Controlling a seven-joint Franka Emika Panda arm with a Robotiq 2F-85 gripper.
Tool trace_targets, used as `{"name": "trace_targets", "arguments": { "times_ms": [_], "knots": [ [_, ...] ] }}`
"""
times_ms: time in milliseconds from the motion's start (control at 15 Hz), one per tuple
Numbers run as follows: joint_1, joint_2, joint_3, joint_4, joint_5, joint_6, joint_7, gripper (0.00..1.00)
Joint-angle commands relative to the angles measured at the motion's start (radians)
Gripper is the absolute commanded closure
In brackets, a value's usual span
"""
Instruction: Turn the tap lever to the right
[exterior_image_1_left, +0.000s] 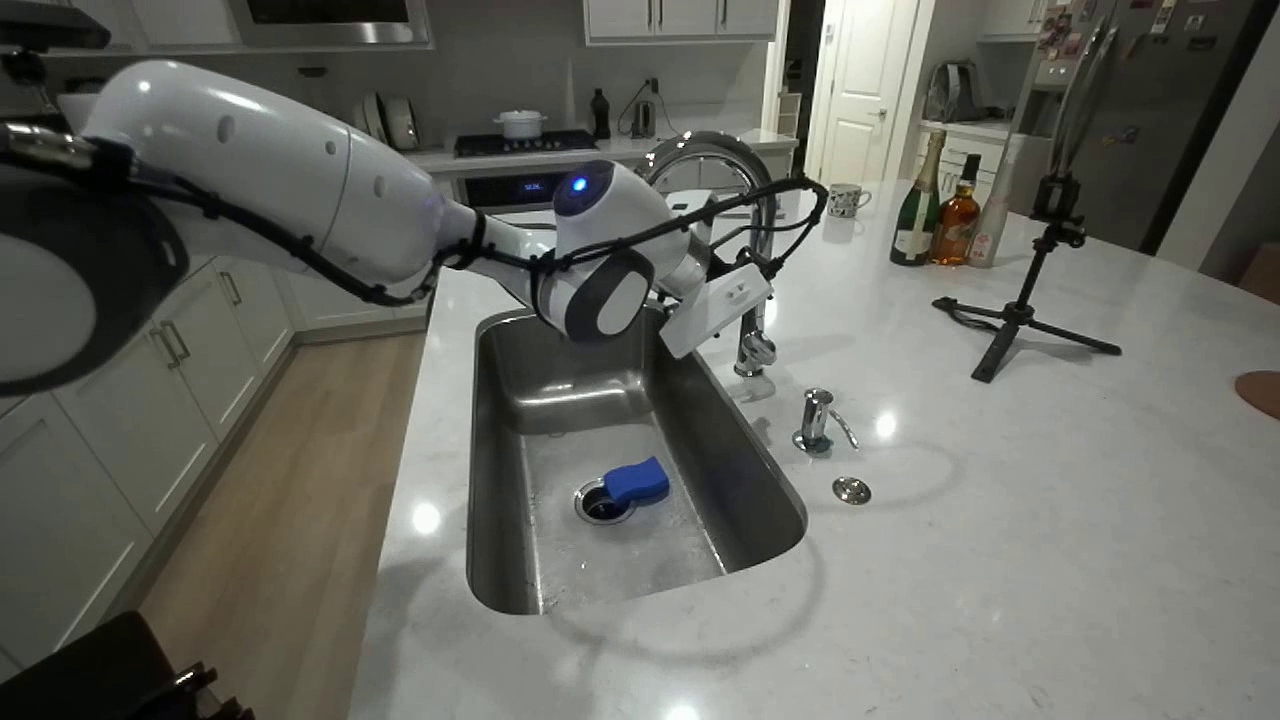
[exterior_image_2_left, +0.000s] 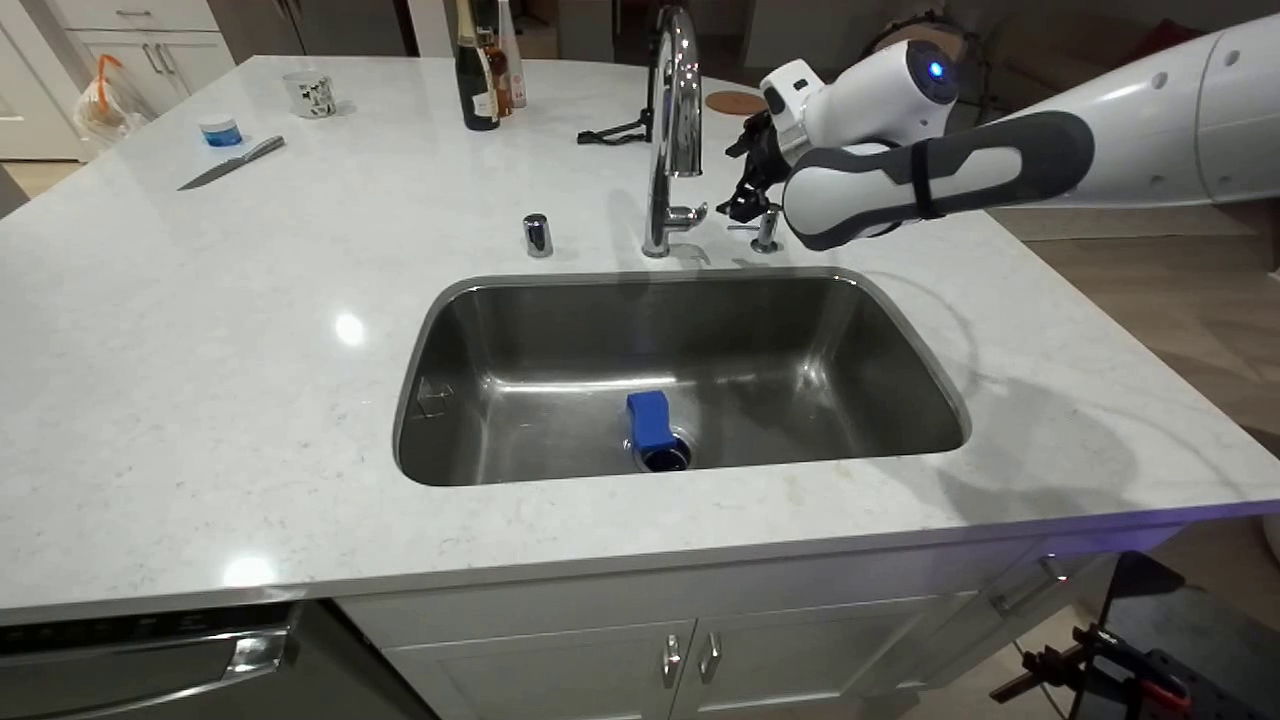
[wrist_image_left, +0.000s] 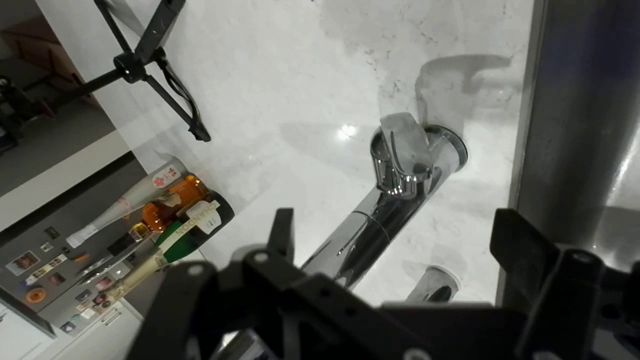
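Sponge (exterior_image_1_left: 637, 482), blue and wavy-edged, is lying in the steel sink (exterior_image_1_left: 560, 360), partly overlapping the drain (exterior_image_1_left: 600, 508). On the counter (exterior_image_1_left: 1000, 550) a green bottle (exterior_image_1_left: 915, 215), an amber bottle (exterior_image_1_left: 957, 230) and a pale bottle (exterior_image_1_left: 990, 225) are standing close together; we are not managing to judge their fill. A patterned mug (exterior_image_1_left: 847, 200) is standing farther off, hiding its contents from us.

In an exterior view we are seeing a lidded white pot (exterior_image_1_left: 520, 124) resting on the stove (exterior_image_1_left: 560, 148). In an exterior view we are finding a knife (exterior_image_2_left: 235, 163) lying near a small blue-and-white tub (exterior_image_2_left: 220, 132), and a plastic bag (exterior_image_2_left: 108, 105) whose load is escaping us. Only the wrist view is letting us read CHANDON on the green bottle. It is also giving us the closest look at the tap lever (wrist_image_left: 407, 142), which is sticking out sideways from the stem of the chrome faucet (wrist_image_left: 360, 245). The gripper (wrist_image_left: 393, 220) is hovering near the lever but apart from it, its jaws standing spread wide. In an exterior view the arm (exterior_image_1_left: 390, 200) is largely masking the gripper; in an exterior view its dark fingers (exterior_image_2_left: 745, 205) are showing on the lever's side of the faucet.
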Motion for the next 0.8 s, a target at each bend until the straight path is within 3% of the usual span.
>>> {"name": "trace_targets", "arguments": {
  "times_ms": [0, 467, 733],
  "knots": [
    [-0.049, 0.099, 0.062, 0.165, -0.014, -0.081, -0.087, 0.00],
    [-0.077, 0.206, 0.147, 0.284, -0.014, -0.107, -0.218, 0.00],
    [-0.071, 0.257, 0.152, 0.347, -0.019, -0.105, -0.259, 0.00]
  ]
}}
